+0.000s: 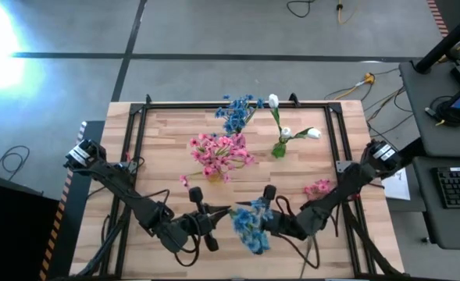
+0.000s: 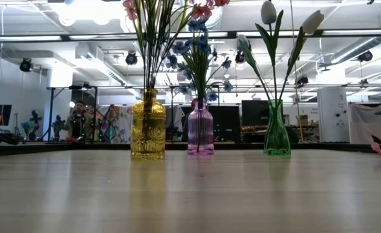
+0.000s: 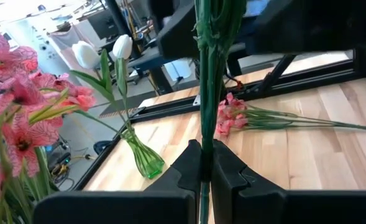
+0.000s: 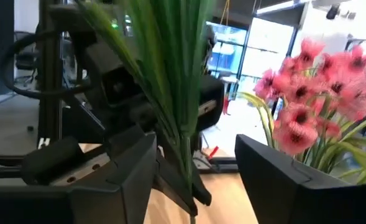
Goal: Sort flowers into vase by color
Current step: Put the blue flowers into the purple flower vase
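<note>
**benchrat:** Big open workshop in the back, ceiling lights, and a wooden worktop (image 1: 175,156) with a black frame round it. Three vases lined up on it: yellow vase (image 2: 147,126) has the pink sprays, purple vase (image 2: 200,127) the blue ones, green vase (image 2: 276,129) the white tulips (image 2: 268,11). So the colour sorting looks mostly done.

**stemwrangler:** And the blue spray (image 1: 251,224) in front of the yellow vase, on the near side, up in the air between the two arms?

**benchrat:** Looks like a handover. The left end effector (image 3: 206,169) is clamped shut on the green stem. The right end effector (image 4: 195,168) has its fingers spread either side of the stem, not pinching it.

**stemwrangler:** Makes sense, the left one can then carry it to the purple vase.

**benchrat:** My guess too. One pink spray (image 1: 319,187) is lying flat on the worktop, well to the right of the yellow vase, unsorted.
</note>
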`<act>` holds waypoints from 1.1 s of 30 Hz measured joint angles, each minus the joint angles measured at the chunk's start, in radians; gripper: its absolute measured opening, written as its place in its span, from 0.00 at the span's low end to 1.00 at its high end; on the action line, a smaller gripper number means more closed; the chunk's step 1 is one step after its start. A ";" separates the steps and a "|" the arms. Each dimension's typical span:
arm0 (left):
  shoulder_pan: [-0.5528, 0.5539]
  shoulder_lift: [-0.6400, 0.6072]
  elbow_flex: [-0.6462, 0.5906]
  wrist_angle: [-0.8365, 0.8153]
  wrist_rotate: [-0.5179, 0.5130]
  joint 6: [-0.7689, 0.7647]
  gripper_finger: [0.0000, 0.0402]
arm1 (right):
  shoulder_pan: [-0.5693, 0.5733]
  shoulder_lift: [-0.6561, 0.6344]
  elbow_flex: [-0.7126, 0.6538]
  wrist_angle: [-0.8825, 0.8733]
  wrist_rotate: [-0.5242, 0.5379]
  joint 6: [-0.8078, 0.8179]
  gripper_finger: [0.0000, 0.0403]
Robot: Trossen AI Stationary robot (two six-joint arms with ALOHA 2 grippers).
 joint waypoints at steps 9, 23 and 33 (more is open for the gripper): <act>0.001 0.000 0.000 -0.021 0.000 -0.013 0.00 | -0.039 0.000 0.020 0.009 -0.112 -0.005 0.58; 0.003 0.001 0.000 -0.048 0.000 -0.045 0.00 | -0.040 0.002 0.065 -0.079 -0.129 -0.002 0.15; -0.002 -0.007 0.000 -0.041 0.003 -0.058 0.15 | -0.039 -0.035 0.066 -0.165 -0.126 0.057 0.07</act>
